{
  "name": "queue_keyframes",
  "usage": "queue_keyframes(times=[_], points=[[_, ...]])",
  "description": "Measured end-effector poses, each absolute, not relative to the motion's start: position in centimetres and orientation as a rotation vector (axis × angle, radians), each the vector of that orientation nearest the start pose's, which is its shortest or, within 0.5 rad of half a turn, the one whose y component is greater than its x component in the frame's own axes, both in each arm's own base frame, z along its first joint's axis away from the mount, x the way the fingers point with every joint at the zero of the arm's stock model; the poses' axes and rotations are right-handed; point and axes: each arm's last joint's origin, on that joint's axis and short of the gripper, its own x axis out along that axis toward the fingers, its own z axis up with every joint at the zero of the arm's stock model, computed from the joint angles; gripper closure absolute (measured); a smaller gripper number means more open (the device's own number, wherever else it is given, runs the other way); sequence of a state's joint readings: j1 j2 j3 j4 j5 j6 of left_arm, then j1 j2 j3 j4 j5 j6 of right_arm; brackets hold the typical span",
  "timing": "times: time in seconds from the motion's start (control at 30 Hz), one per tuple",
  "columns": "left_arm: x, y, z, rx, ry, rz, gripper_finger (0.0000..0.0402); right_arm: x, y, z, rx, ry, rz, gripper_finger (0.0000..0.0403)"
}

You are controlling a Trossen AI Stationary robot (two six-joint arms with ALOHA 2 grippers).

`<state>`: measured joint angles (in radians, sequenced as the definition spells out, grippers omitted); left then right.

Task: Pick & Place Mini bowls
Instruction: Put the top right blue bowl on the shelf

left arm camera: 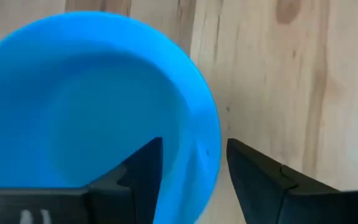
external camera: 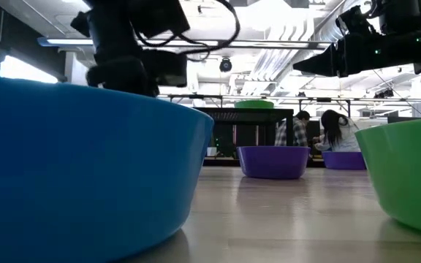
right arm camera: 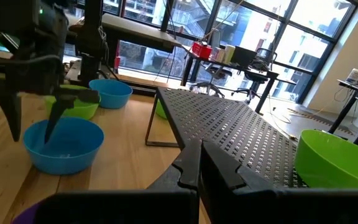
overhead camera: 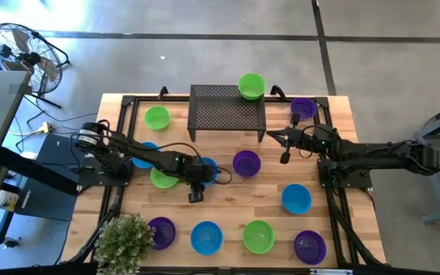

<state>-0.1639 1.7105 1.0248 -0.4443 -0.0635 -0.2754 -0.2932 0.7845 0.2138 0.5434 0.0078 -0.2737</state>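
My left gripper [left arm camera: 194, 146] is open and points down at a blue mini bowl [left arm camera: 92, 93] at the table's middle [overhead camera: 214, 171]. One finger [left arm camera: 143, 167] stands inside its rim and the other [left arm camera: 253, 177] outside, on the table's bare wood side. I see no touch. The right wrist view shows the same gripper [right arm camera: 33, 134] above that bowl [right arm camera: 64, 146]. My right gripper [right arm camera: 201, 152] is shut and empty, hovering by the black rack's [overhead camera: 228, 108] right near corner [overhead camera: 270, 137]. A green bowl [overhead camera: 251, 85] sits on the rack's top.
Other bowls stand on the table: purple [overhead camera: 246, 163], purple [overhead camera: 302, 108], green [overhead camera: 156, 118], green [overhead camera: 163, 179], blue, blue [overhead camera: 296, 198], and a near row of purple [overhead camera: 161, 231], blue [overhead camera: 205, 237], green [overhead camera: 258, 236], purple [overhead camera: 309, 247]. A potted plant [overhead camera: 124, 241] stands at the near left corner. People sit far behind [external camera: 335, 131].
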Motion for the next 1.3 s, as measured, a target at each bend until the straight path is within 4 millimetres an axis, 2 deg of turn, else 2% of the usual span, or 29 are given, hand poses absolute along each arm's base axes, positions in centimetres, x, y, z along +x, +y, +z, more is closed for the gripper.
queue_keyframes(times=[0.17, 0.37, 0.43, 0.6, 0.8, 0.87, 0.97, 1.07, 1.3], points=[[32.2, -5.2, 15.6, -0.12, 1.177, 0.081, 0.0271, 16.1, -4.9, 20.6, -0.268, 0.068, -0.295, 0.0401], [32.2, -5.1, 15.6, -0.1, 1.187, 0.077, 0.0383, 16.1, -4.9, 20.6, -0.273, 0.069, -0.295, 0.0402], [32.1, -5.1, 16.2, -0.094, 1.186, 0.073, 0.039, 16.1, -4.9, 20.6, -0.275, 0.069, -0.295, 0.0401], [32.0, -5.1, 20.1, -0.07, 1.184, 0.053, 0.0396, 16.1, -4.9, 20.6, -0.275, 0.069, -0.295, 0.0402], [31.8, -4.8, 27.5, 0.011, 1.057, 0.05, 0.0398, 16.1, -4.9, 20.5, -0.274, 0.078, -0.295, 0.0402], [31.5, -4.1, 29.6, 0.03, 1.031, 0.073, 0.0398, 16.1, -4.9, 20.5, -0.279, 0.076, -0.295, 0.0402], [31.2, -2.2, 32.9, 0.038, 0.961, 0.133, 0.0399, 16.1, -4.9, 20.5, -0.281, 0.078, -0.294, 0.0401], [30.6, 0.9, 34.6, 0.058, 0.972, 0.231, 0.0399, 16.2, -4.9, 20.5, -0.281, 0.076, -0.295, 0.0402], [30.1, 9.2, 34.9, 0.036, 0.943, 0.332, 0.04, 16.2, -4.9, 20.4, -0.28, 0.083, -0.294, 0.0402]])
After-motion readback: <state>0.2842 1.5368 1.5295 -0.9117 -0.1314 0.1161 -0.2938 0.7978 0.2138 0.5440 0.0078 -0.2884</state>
